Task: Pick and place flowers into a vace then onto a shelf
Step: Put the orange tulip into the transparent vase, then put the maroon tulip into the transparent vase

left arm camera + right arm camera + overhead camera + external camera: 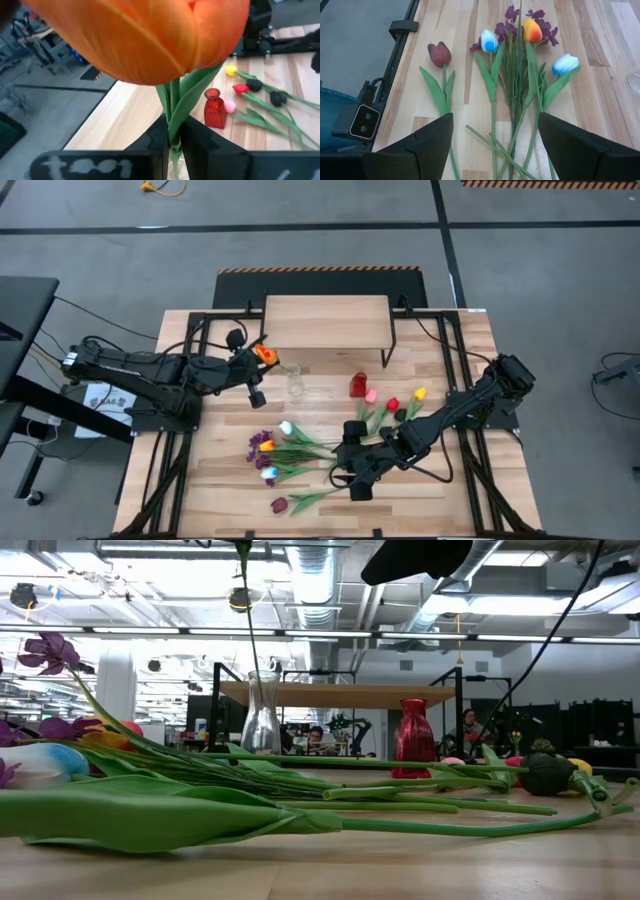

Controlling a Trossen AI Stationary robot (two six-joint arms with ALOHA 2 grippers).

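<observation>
My left gripper (259, 366) hovers over the table's left half, shut on an orange tulip (145, 40) whose head stands above the fingers. Just to its right stands a clear glass vase (295, 380), with a red vase (358, 385) farther right. In the low view the tulip's thin stem (250, 620) hangs down toward the clear vase's mouth (262, 674); whether it reaches inside I cannot tell. My right gripper (495, 145) is open above the stems of a flower bunch (280, 450) lying flat on the table, touching nothing. The shelf (327, 320) stands at the far edge. My left gripper pinches the orange tulip's green stem and leaf (173, 131) between its two fingers, just below the head. The fingers come roughly level from the table's left and lie across the stem. The tulip is lifted clear and upright, head up, with its stem hanging below the fingers.
More tulips, pink (370, 395), red (392, 405) and yellow (419, 393), lie right of the red vase. A dark tulip (440, 54) lies alone near the front edge. Black frame rails (160, 470) run along both table sides.
</observation>
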